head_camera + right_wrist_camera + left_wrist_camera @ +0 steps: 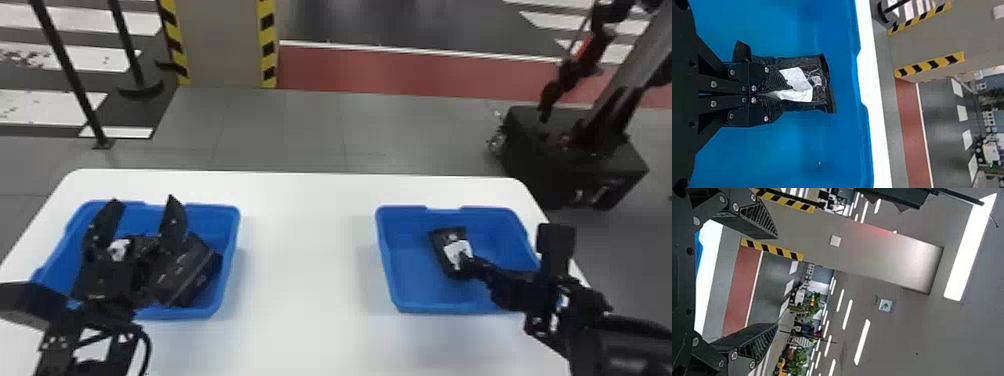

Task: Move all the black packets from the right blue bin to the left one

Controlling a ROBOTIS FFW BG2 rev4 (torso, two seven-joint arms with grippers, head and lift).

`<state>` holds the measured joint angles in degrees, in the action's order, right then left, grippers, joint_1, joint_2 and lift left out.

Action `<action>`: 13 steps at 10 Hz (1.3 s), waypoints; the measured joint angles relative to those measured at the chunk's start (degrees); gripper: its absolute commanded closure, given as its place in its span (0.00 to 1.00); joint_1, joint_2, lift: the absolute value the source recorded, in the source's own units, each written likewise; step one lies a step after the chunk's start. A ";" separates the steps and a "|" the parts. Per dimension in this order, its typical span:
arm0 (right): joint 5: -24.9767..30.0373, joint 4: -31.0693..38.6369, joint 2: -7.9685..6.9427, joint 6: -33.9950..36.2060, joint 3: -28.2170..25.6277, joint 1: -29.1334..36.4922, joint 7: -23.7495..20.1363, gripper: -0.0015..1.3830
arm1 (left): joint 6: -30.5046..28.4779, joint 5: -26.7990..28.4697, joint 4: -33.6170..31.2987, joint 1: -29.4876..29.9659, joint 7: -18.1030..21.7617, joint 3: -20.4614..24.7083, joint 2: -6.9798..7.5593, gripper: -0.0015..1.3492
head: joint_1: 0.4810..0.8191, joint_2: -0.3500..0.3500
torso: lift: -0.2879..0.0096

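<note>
In the head view my left gripper (137, 225) stands open over the left blue bin (227, 260), where several black packets (187, 270) lie piled. The left wrist view shows that gripper (777, 281) with its fingers wide apart and nothing between them. My right gripper (462, 260) is inside the right blue bin (392, 270), at a black packet (440, 245) with a white label. In the right wrist view the right gripper (768, 94) is shut on this packet (819, 64), pinching up part of its white label; the fingers hide some of it.
Both bins stand on a white table (305, 250), one near each side, with a stretch of tabletop between them. Beyond the table on the right, a black wheeled base (570, 155) stands on the floor. Striped posts (268, 45) rise behind.
</note>
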<state>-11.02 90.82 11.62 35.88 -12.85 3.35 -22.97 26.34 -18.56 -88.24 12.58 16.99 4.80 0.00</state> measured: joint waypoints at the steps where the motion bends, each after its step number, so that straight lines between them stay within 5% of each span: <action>1: -2.41 1.22 0.17 -3.39 -0.03 2.08 -2.54 0.93 | 0.41 -0.27 0.00 -0.22 -0.01 -0.12 0.00 0.18 | 0.63 0.40 | 0.60; 4: -6.64 11.18 -0.23 -14.48 0.14 9.62 -9.30 0.93 | 0.38 -0.42 -0.62 -0.23 -0.03 -0.06 0.00 0.18 | 0.63 0.48 | 0.60; 6: -7.31 12.37 -0.55 -17.99 1.56 6.48 -15.47 0.93 | -2.41 -0.42 -2.87 -0.03 -0.03 -0.13 0.00 0.19 | 0.63 0.52 | 0.60; 10: -7.15 15.29 0.35 -12.97 11.65 -3.54 -21.55 0.93 | -30.22 -4.85 -21.29 4.24 2.27 -0.52 0.00 0.18 | 0.63 0.61 | 0.60; 13: -7.45 12.66 1.47 -6.37 19.10 -10.75 -25.14 0.93 | -36.51 -12.37 -24.09 4.01 5.15 -1.97 0.00 0.18 | 0.63 0.66 | 0.60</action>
<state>-18.47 103.49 13.08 29.52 6.25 -7.40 -48.11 -10.17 -30.93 -112.33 16.59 22.14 2.83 0.00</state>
